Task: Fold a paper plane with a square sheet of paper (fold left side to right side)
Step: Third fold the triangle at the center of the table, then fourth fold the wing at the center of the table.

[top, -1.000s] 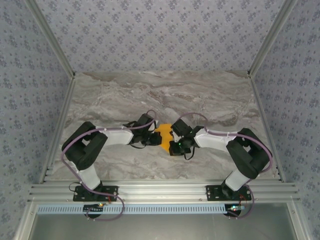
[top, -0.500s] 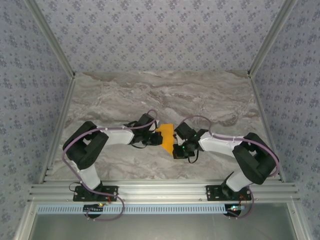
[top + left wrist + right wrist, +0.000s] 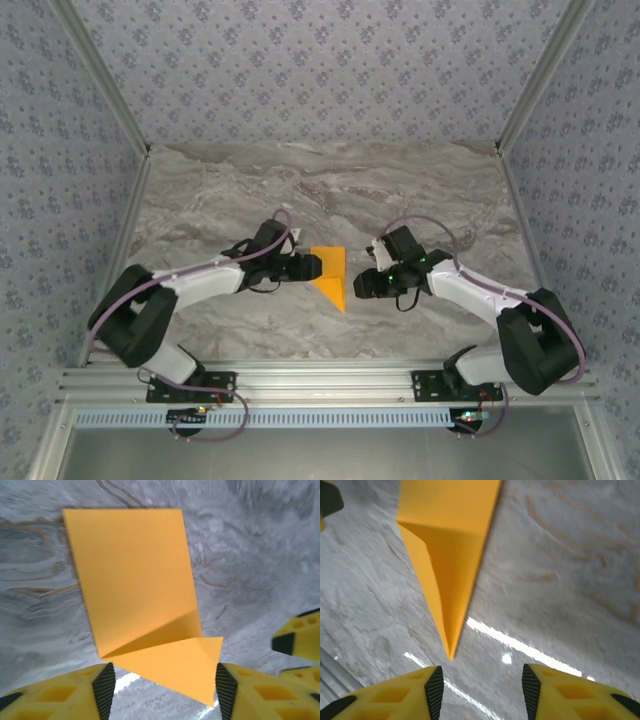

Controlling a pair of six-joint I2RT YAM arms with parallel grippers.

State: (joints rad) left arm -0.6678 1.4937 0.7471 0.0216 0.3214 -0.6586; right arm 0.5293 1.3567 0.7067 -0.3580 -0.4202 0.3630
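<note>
The orange-yellow sheet of paper (image 3: 331, 272) lies loose on the marble table between my two grippers, folded into a narrow shape with a square far end and a sharp point toward me. My left gripper (image 3: 309, 266) stands open just left of it. In the left wrist view a raised triangular flap (image 3: 175, 666) of the paper (image 3: 131, 575) reaches between the open pads (image 3: 105, 692) without being pinched. My right gripper (image 3: 361, 284) is open to the right of the paper. In the right wrist view the paper's point (image 3: 450, 630) ends short of my right gripper (image 3: 480, 692), which has nothing in it.
The grey marble table (image 3: 400, 190) stretches far behind the paper. An aluminium rail (image 3: 320, 382) runs along the near edge, and patterned walls close the sides. The right gripper's yellow fingers (image 3: 300, 640) show at the right of the left wrist view.
Both grippers have opened and let go of the paper. Both arms rose, leaving the folded paper flat on the table.
</note>
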